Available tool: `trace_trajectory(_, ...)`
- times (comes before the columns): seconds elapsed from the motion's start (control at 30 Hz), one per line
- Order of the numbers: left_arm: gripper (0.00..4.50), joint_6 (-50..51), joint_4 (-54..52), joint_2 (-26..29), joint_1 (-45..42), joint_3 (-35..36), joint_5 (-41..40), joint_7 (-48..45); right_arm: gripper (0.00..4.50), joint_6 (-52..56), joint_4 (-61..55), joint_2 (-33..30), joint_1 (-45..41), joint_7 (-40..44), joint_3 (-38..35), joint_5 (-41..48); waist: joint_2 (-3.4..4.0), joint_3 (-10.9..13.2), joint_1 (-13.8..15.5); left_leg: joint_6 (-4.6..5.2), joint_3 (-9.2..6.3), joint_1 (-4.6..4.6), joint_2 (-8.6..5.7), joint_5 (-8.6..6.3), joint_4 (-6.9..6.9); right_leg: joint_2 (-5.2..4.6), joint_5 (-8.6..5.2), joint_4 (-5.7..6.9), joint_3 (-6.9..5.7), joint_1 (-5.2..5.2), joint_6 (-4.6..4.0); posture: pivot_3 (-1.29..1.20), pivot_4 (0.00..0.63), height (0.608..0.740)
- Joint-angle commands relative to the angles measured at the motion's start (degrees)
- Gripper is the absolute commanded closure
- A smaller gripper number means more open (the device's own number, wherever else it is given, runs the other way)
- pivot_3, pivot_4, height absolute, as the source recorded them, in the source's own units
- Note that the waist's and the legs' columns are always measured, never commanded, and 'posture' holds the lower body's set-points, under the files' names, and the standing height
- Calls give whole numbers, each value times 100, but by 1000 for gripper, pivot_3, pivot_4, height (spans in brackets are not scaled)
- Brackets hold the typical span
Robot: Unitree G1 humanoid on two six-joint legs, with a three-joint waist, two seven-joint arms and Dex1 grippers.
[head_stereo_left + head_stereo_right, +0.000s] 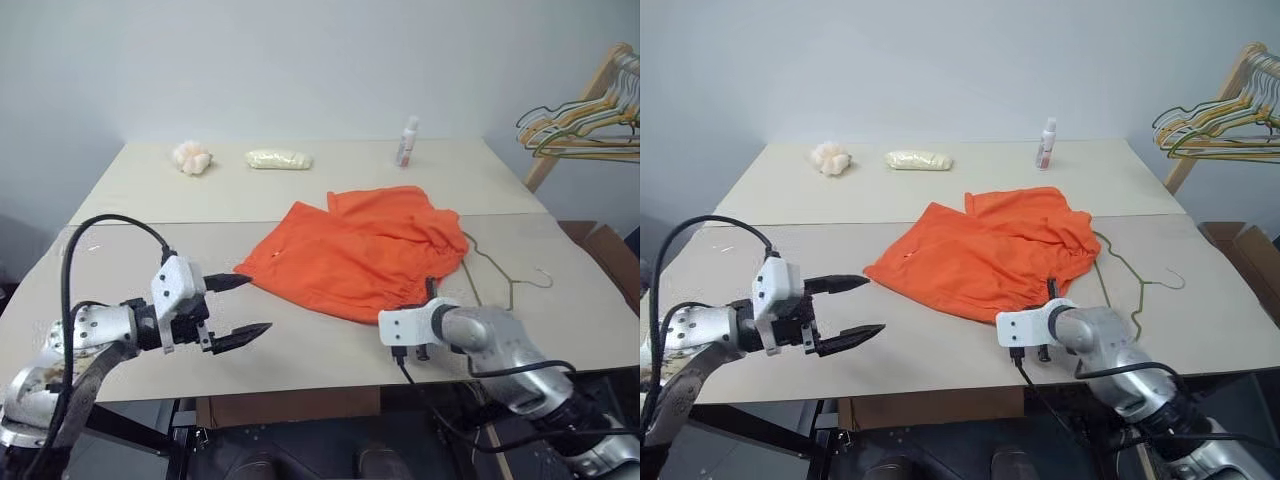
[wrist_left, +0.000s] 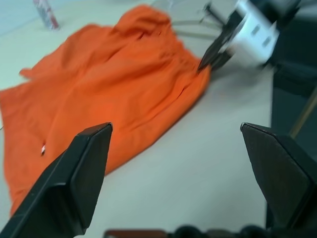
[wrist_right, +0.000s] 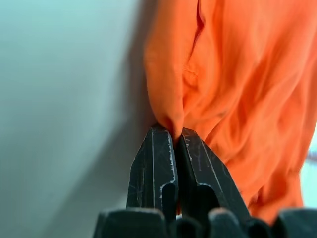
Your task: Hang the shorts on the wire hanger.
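Observation:
The bright orange shorts [image 1: 360, 250] lie crumpled flat in the middle of the table [image 1: 150, 210]. To their right the thin wire hanger [image 1: 510, 285] rests on the table, partly tucked under the waistband end, hook pointing right. My right gripper [image 3: 176, 136] is shut on a fold at the shorts' near right edge [image 1: 430, 290], orange cloth pinched between its tips. My left gripper [image 1: 258, 303] hovers open above the table, left of the shorts and apart from them, pointing toward them; the shorts [image 2: 114, 89] and the right gripper [image 2: 213, 54] appear between its fingers [image 2: 74, 173].
Along the table's far edge sit a small spray bottle [image 1: 407, 140], a pale yellow bundle [image 1: 279, 159] and a peach-white cloth ball [image 1: 192, 157]. A bunch of coloured hangers [image 1: 585, 125] hangs on a wooden rack at far right. A cardboard box [image 1: 605, 250] stands beside the table.

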Motion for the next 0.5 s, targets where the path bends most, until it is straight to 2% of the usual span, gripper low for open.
trace_trajectory(0.03,0,-551,229,228,-153,-342,715,-155,4477,-1177,-291,-482,256,302,-625,1032,0,0,-13,0,1,0,0,0,0,0,0,-2,0,0,0,-142,12,740)
trace_trajectory(0.23,0,-1330,928,215,-515,-984,1739,-129,4477,-1938,-101,-944,670,462,-1212,1722,0,0,-53,2,6,10,5,-1,1,2,0,5,5,5,0,-164,15,740)
trace_trajectory(0.5,0,-2358,2067,169,-1149,-1908,3043,-187,4477,-1961,-109,-1025,789,557,-1542,1962,-1,-2,-162,3,5,0,4,-1,3,1,0,4,6,1,0,-191,10,740)
